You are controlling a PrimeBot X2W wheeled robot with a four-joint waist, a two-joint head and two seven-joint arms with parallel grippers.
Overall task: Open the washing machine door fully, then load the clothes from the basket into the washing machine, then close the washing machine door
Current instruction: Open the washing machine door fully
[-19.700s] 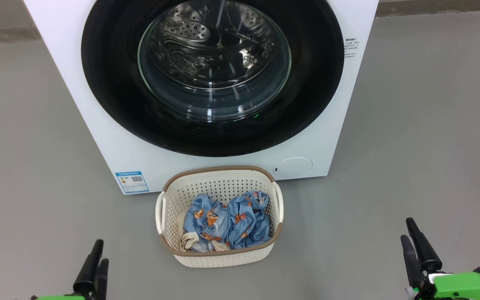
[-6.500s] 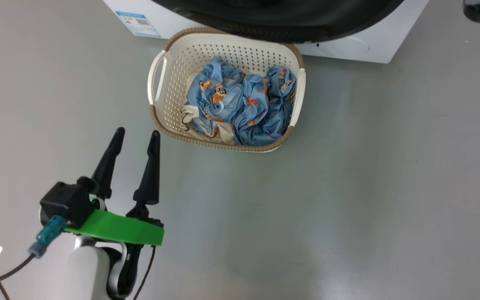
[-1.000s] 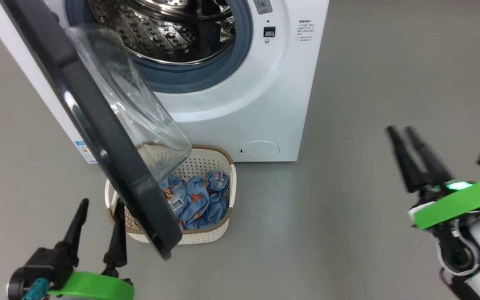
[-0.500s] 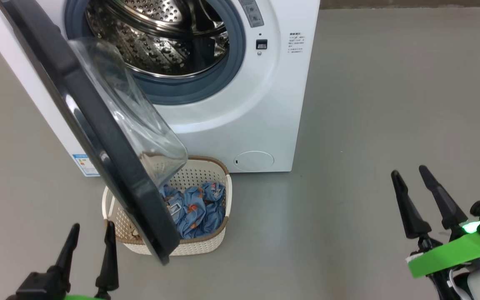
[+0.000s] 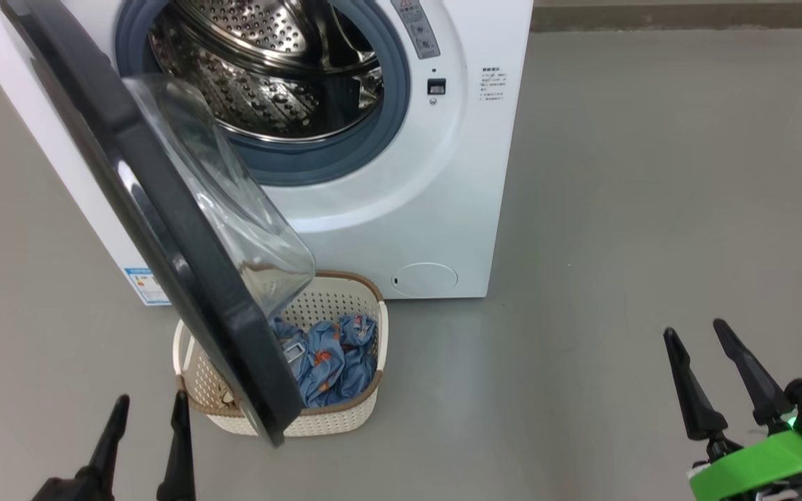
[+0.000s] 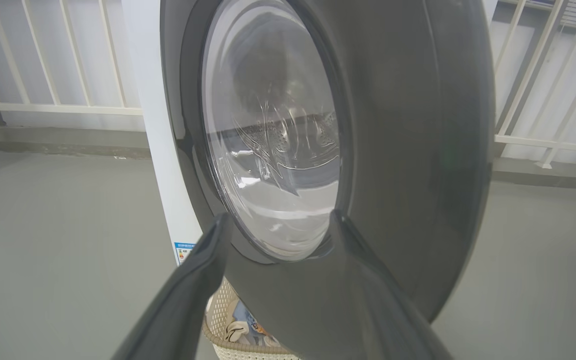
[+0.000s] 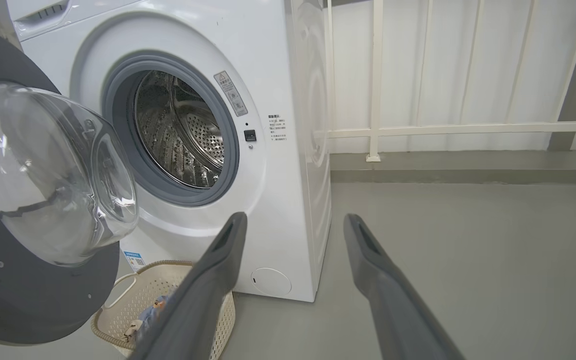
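- Standing part-way open, the large round washing machine door (image 5: 195, 292), with its wide glossy black rim and clear bulging glass bowl, is hinged on the machine's left side. In the head view its edge runs from 11 o'clock down to 7 o'clock.
- The door's lower edge hangs over the left half of the small rectangular cream plastic basket (image 5: 335, 421). The basket has perforated sides and a brown woven-look rim.
- The basket sits on the floor at 6 to 7 o'clock, just in front of the foot of the machine. The light-blue clothes (image 5: 335, 358) with orange print lie inside it.
- The big white boxy front-loading washing machine (image 5: 387, 223) fills 12 o'clock. Its grey rubber ring (image 5: 317, 167) and perforated steel drum (image 5: 269, 69) are uncovered.
- Smooth grey floor (image 5: 617, 209) stretches wide from 1 to 5 o'clock, to the right of the machine and basket.
- The left gripper (image 5: 150, 400) is at 7 o'clock on the bottom edge. Its two long dark fingers are spread wide with nothing between them.
- In the head view the left gripper stands just left of the door's lower edge and apart from it. In the left wrist view the door's dark outer face looms close ahead of the fingertips, and I cannot tell whether they touch it.
- The right gripper (image 5: 695, 329) is at 4 o'clock. Its fingers are equally wide and hold nothing, over bare floor well apart from the machine and basket.
- A small blue label (image 5: 147, 285) sits at the machine's lower left corner.
- A white railing (image 7: 418, 130) runs behind the machine, at 1 to 3 o'clock in the right wrist view.
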